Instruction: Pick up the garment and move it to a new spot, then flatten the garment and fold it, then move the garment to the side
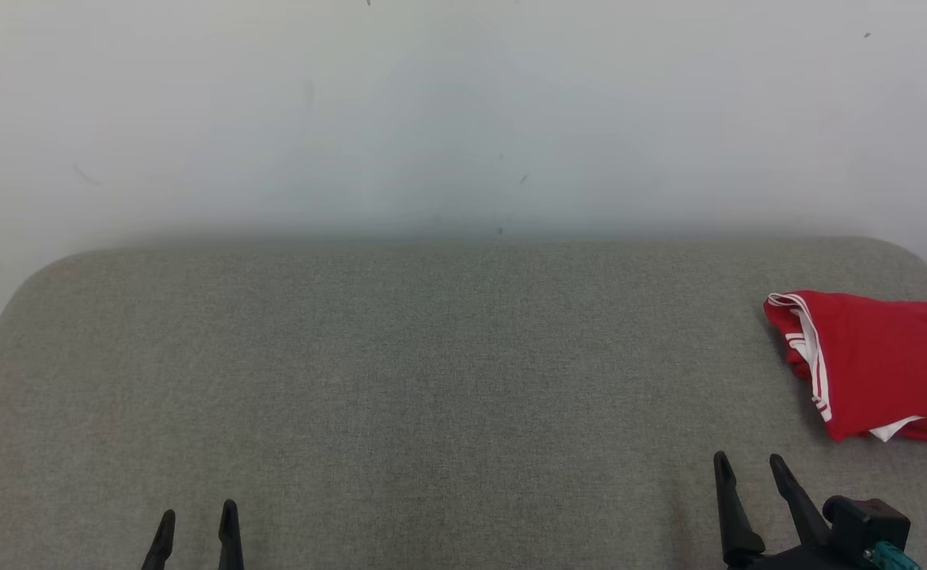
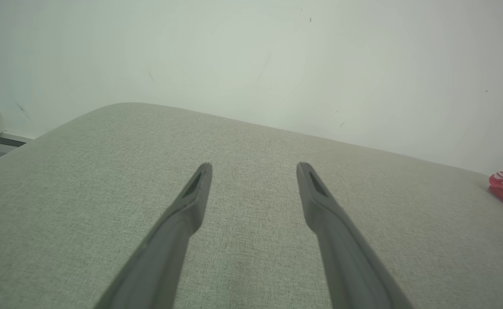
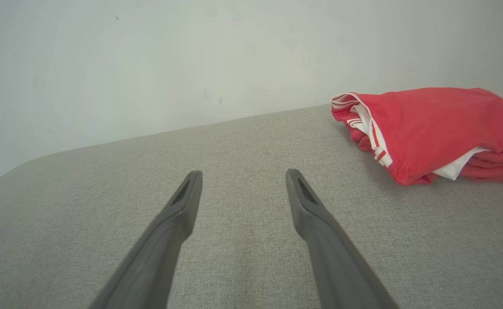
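The red garment (image 1: 883,364) with white striped trim is seen at about 3 o'clock on the grey fabric-covered surface (image 1: 431,356), close to its right edge and partly cut off by the head view's border. It is gathered into a compact, layered bundle, with a white inner layer showing at its near edge. It is touched by neither gripper. The left gripper (image 1: 199,511) is held at 7 o'clock and the right gripper (image 1: 748,459) at 5 o'clock, each with its fingers spread wide and nothing between them; the right one is placed near the garment but apart from it. Such a scene is fitted equally by a garment folded and set to the side and by a loosely heaped one waiting to be picked up; the layers are not neat enough for this to be settled. No brand, label or legible writing is made out on the garment, the surface or the wall (image 1: 431,119).
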